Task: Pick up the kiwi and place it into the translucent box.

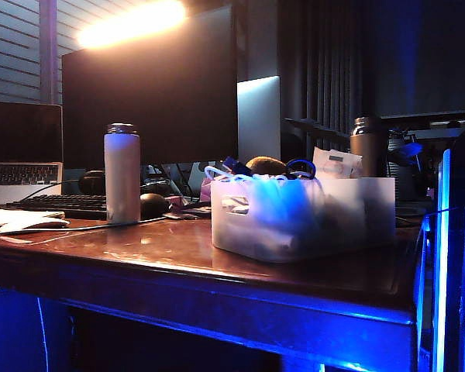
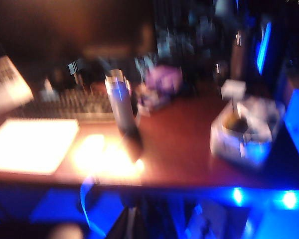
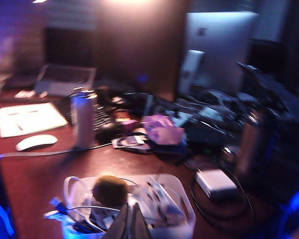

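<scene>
My right end effector (image 3: 132, 226) is dark and matt, pressed together to a point; my left end effector (image 2: 129, 226) shows only as a dark blur. The counter (image 1: 139, 252) is brown wood, polished and glossy, mirroring the lamp. The box (image 1: 306, 217) is frosted, translucent plastic with a smooth, dull face. The kiwi (image 1: 266, 165) in it looks matt and brown, not shiny. The bottle (image 1: 122, 173) has a smooth pale body and a metal cap. The paper (image 3: 30, 118) is flat, white and matt.
</scene>
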Robot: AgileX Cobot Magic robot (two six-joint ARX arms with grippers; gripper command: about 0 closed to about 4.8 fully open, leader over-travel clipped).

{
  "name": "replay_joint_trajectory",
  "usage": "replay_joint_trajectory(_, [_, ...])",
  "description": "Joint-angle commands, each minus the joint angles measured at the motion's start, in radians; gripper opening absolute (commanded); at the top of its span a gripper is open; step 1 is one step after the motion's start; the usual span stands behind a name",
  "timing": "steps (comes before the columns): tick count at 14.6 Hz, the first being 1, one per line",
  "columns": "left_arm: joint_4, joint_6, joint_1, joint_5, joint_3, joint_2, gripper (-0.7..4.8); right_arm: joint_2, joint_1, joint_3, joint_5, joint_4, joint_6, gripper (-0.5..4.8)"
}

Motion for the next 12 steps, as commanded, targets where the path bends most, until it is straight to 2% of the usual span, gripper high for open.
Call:
replay_joint_trajectory(1, [0.113,-0.067,0.002,0.009,-0.297,-0.197,-0.06,-0.03,0.0,-0.052,0.04,0.024,0.015,-0.05])
replay_joint_trajectory(5, [0.548,-0.079,0.001,0.125,-0.871,-0.452,-0.06,-0.029,0.0,-0.117,0.054,0.045,0.019,-0.05])
replay_joint_trajectory(9, [1.083,-0.083,0.001,0.192,-1.301,-0.461,-0.06,-0.029,0.0,-0.186,0.134,0.065,0.061,-0.05])
replay_joint_trajectory(11, [1.205,-0.085,0.001,0.184,-1.446,-0.461,-0.06,-0.03,0.0,-0.241,0.154,0.083,0.073,-0.05])
replay_joint_trajectory(12, [1.207,-0.095,0.001,0.184,-1.487,-0.461,-0.06,-0.03,0.0,-0.265,0.159,0.085,0.076,-0.05])
